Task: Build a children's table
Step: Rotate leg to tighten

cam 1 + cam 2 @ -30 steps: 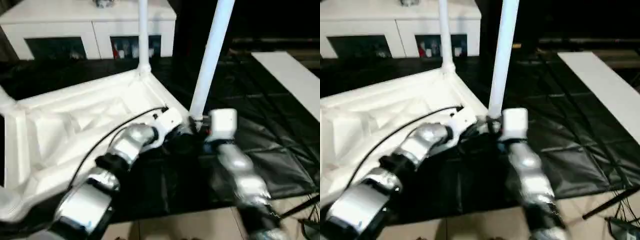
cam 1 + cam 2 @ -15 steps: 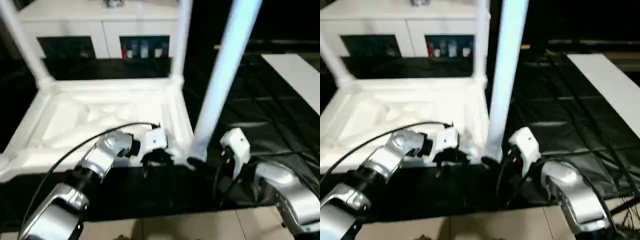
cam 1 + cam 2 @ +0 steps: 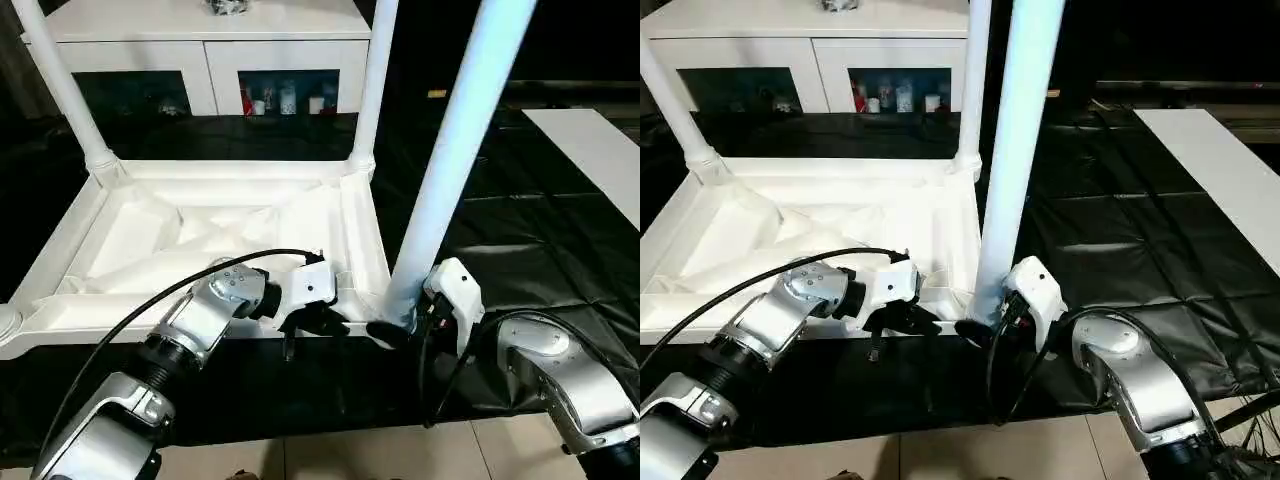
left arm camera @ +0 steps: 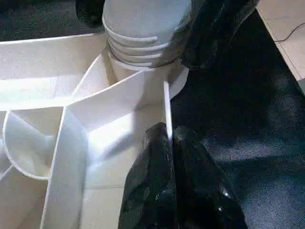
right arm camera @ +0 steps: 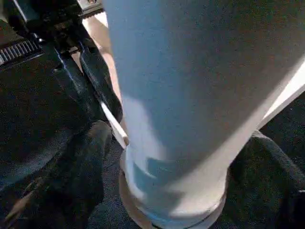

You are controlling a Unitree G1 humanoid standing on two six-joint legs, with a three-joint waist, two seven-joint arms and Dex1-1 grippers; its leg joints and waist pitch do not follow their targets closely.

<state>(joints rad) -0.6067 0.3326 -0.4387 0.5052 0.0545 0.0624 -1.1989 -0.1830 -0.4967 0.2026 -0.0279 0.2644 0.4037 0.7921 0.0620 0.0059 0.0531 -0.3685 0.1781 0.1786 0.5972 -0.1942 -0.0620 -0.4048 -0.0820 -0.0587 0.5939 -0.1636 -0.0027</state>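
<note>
Upside-down tabletop (image 3: 200,230) sits centre-left on the black floor; near leg (image 3: 450,170) stands in its lower-right corner socket. Left tool (image 4: 169,143) pinches the rim, closed; right tool (image 3: 400,328) straddles the leg base, fingers wide, grip unclear. Light, stiff, slick plastic: grab legs low.

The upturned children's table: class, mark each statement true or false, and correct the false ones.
1. The tabletop lies with its ribbed underside facing up. True.
2. No leg stands in a corner socket. False: three legs stand upright, including the nearest leg.
3. The left gripper is shut on the tabletop's rim. True.
4. The right gripper is at the nearest leg's top. False: it sits around the leg's base.
5. A white cabinet stands behind the table. True.
</note>
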